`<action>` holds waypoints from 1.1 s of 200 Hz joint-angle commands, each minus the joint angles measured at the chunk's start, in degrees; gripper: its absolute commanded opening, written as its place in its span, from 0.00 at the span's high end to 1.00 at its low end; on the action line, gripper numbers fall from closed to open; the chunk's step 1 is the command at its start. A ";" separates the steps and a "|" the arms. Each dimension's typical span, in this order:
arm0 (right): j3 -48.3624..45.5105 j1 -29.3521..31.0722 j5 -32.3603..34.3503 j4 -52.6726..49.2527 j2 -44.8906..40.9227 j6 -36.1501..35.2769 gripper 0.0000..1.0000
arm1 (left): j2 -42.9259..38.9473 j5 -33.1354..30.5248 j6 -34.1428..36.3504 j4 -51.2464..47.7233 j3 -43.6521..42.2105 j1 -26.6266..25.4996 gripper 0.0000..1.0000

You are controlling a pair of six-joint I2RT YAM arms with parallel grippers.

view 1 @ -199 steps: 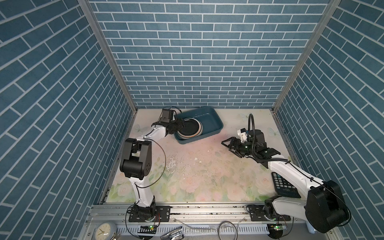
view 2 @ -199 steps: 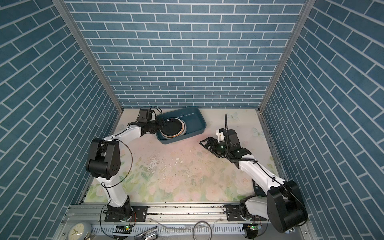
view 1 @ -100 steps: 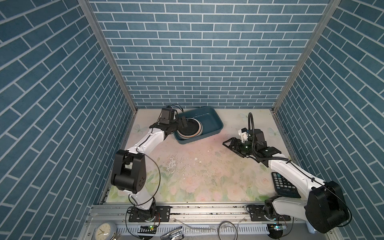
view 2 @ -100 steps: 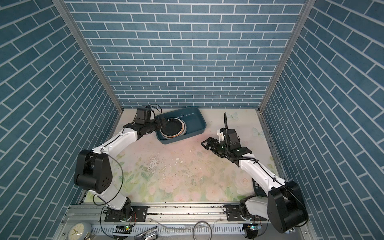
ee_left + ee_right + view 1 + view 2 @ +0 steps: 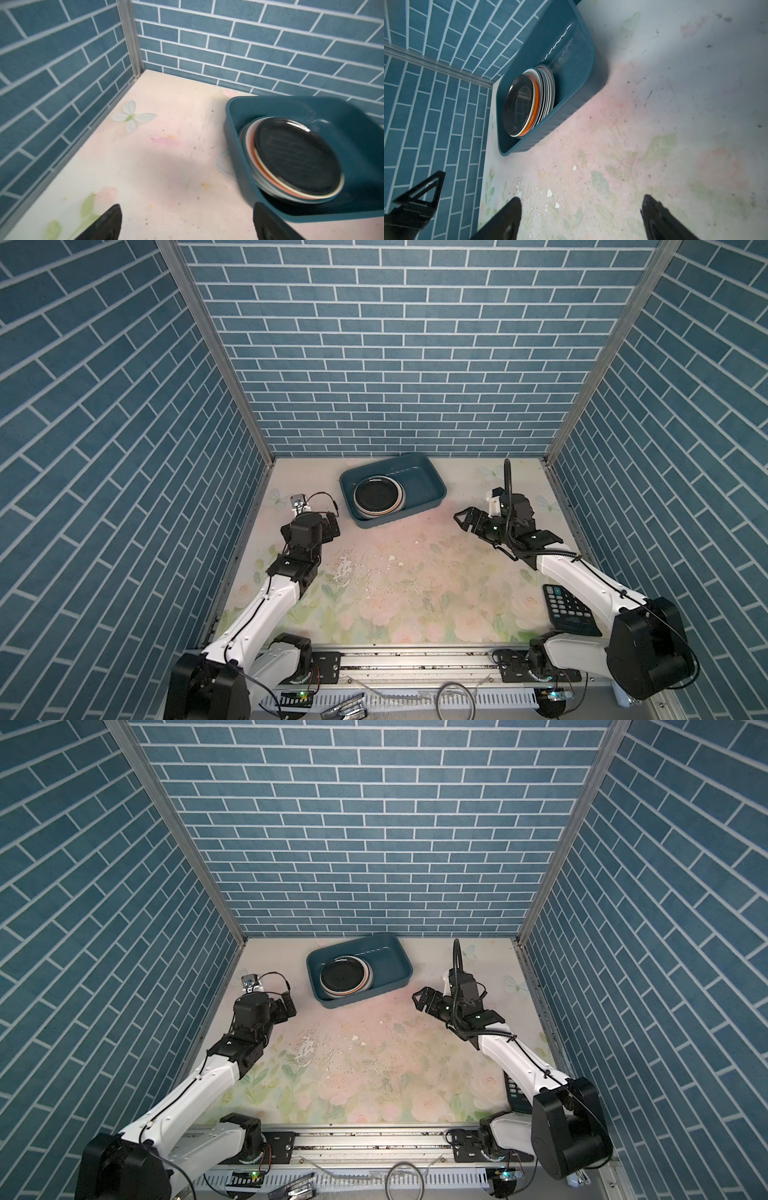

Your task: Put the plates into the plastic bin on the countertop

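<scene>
The dark teal plastic bin (image 5: 432, 479) (image 5: 399, 963) stands at the back of the flowered countertop (image 5: 395, 585). Inside it lies a stack of plates (image 5: 376, 499) (image 5: 343, 977) with a black one on top and orange and white rims below. My left gripper (image 5: 332, 526) (image 5: 287, 1006) hovers open and empty, left of the bin and apart from it. The left wrist view shows the bin (image 5: 234, 128), the plates (image 5: 297, 158) and bare counter between the left gripper (image 5: 187, 207) jaws. My right gripper (image 5: 463, 519) (image 5: 581, 198) is open and empty, right of the bin (image 5: 571, 62).
A black calculator (image 5: 571, 612) lies near the front right, beside the right arm. A scuffed patch with white chips (image 5: 347, 568) marks the middle of the counter. Blue brick walls close in the left, back and right sides. A metal rail (image 5: 415, 659) runs along the front.
My left gripper has drawn back from the bin's left rim toward the front left and opened wider. The right arm has barely moved.
</scene>
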 commanded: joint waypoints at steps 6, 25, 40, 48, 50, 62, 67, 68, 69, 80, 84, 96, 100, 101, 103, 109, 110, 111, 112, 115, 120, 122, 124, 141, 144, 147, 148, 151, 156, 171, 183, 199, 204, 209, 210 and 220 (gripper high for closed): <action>0.52 -0.49 3.95 5.50 0.29 -5.08 0.08 | -2.85 -5.84 13.78 7.42 -5.11 1.17 0.00; 0.29 -0.58 5.47 6.94 -0.77 -7.48 0.07 | -4.91 -5.84 17.81 15.33 -10.01 1.18 0.00; -2.06 -0.65 7.38 10.73 -2.56 -9.16 0.05 | -4.84 -5.36 19.42 26.40 -15.45 1.37 0.01; -3.93 -0.65 8.23 13.29 -3.52 -10.24 0.04 | -4.02 -4.98 20.07 31.38 -17.49 1.96 0.00; -4.25 -0.64 8.35 13.99 -3.79 -10.53 0.04 | -3.64 -4.93 20.16 32.35 -17.83 2.19 0.00; -7.13 -0.76 8.75 18.09 -4.99 -11.86 0.04 | -1.75 -2.38 20.98 34.89 -18.68 3.79 0.00; -8.61 -0.74 9.06 20.61 -5.38 -11.90 0.04 | -0.79 -0.84 21.57 35.53 -18.71 4.51 0.00; -8.99 -0.70 9.12 21.17 -5.49 -11.89 0.05 | -0.61 -0.63 21.77 35.74 -18.75 4.69 0.00; -9.31 -0.73 9.15 21.66 -5.55 -11.89 0.05 | -0.35 -0.44 21.92 35.85 -18.77 4.87 0.00; -13.15 -0.73 9.62 27.59 -6.48 -12.63 0.06 | 2.39 0.76 22.93 39.56 -19.60 6.01 0.00; -14.43 -0.74 10.65 29.40 -6.79 -12.76 0.06 | 3.49 1.46 23.32 41.51 -20.08 6.41 0.00; -17.15 -0.75 12.37 32.92 -7.70 -13.12 0.06 | 6.83 4.80 22.88 47.24 -21.44 8.29 0.00; -17.66 -0.75 12.74 33.25 -7.99 -13.44 0.06 | 7.81 5.96 22.43 48.85 -21.64 8.98 0.01; -17.77 -0.75 12.81 33.33 -8.12 -13.59 0.06 | 8.21 6.19 22.29 49.22 -21.62 9.21 0.01; -17.97 -0.75 12.99 33.32 -8.30 -13.88 0.06 | 8.89 6.61 22.21 49.71 -21.61 9.60 0.01; -18.42 -0.79 13.73 33.25 -8.76 -14.76 0.06 | 10.34 6.70 21.78 49.58 -21.19 9.95 0.00; -18.46 -0.81 13.87 33.15 -8.76 -14.82 0.06 | 10.53 6.74 21.74 49.49 -21.04 9.96 0.00; -18.53 -0.83 14.03 33.10 -8.85 -14.94 0.06 | 10.81 6.76 21.73 49.45 -20.93 10.09 0.00; -18.61 -0.88 14.24 33.04 -8.90 -15.04 0.06 | 11.08 6.90 21.72 49.34 -20.87 10.20 0.00; -18.75 -0.90 14.76 32.98 -9.08 -15.57 0.05 | 11.78 7.27 21.45 49.24 -20.60 10.46 0.00; -19.00 -0.91 15.50 32.77 -9.22 -16.55 0.05 | 12.90 7.94 21.26 49.89 -20.39 10.81 0.00; -19.07 -0.86 15.86 32.66 -9.25 -16.92 0.05 | 13.16 7.82 21.38 50.23 -20.27 10.84 0.00; -19.18 -0.89 16.26 32.56 -9.28 -17.21 0.05 | 13.25 7.81 21.56 50.34 -20.26 10.75 0.00; -19.71 -0.97 21.14 32.28 -9.25 -19.18 0.05 | 10.82 8.47 19.04 47.00 -20.23 10.93 0.00; -19.81 -1.01 22.11 32.19 -9.18 -19.45 0.05 | 10.48 8.79 18.53 46.95 -20.41 10.89 0.00; -19.95 -1.08 23.04 32.32 -9.04 -19.67 0.05 | 10.24 9.35 18.15 47.21 -20.60 10.93 0.00; -19.98 -1.14 23.32 32.38 -8.95 -19.73 0.05 | 10.17 9.60 17.95 47.25 -20.66 10.93 0.00; -20.12 -1.24 24.09 32.70 -8.82 -20.11 0.05 | 10.12 10.30 17.58 47.74 -20.86 10.93 0.00; -20.38 -1.42 25.02 33.27 -8.54 -20.72 0.05 | 10.31 11.66 16.96 48.60 -21.22 10.93 0.00; -20.71 -2.04 26.87 34.39 -7.57 -22.01 0.05 | 13.15 16.02 16.61 52.71 -21.66 10.91 0.00; -20.71 -2.44 27.69 34.89 -7.02 -22.41 0.05 | 16.64 18.77 17.57 57.20 -21.65 10.93 0.00; -20.71 -2.89 27.11 36.01 -6.57 -23.24 0.05 | 23.10 17.84 17.81 62.75 -21.22 10.92 0.00; -20.71 -2.91 26.56 36.31 -6.44 -23.62 0.05 | 25.94 17.11 17.52 65.11 -21.13 10.94 0.00; -20.62 -2.96 26.27 36.46 -6.48 -23.95 0.05 | 28.80 16.77 17.26 67.88 -20.91 10.93 0.01; -20.62 -2.95 26.16 36.47 -6.48 -23.99 0.05 | 29.69 16.79 17.24 68.45 -20.91 10.98 0.01; -20.75 -3.04 26.55 36.50 -6.56 -24.43 0.05 | 34.73 16.60 17.72 75.83 -21.32 10.98 0.00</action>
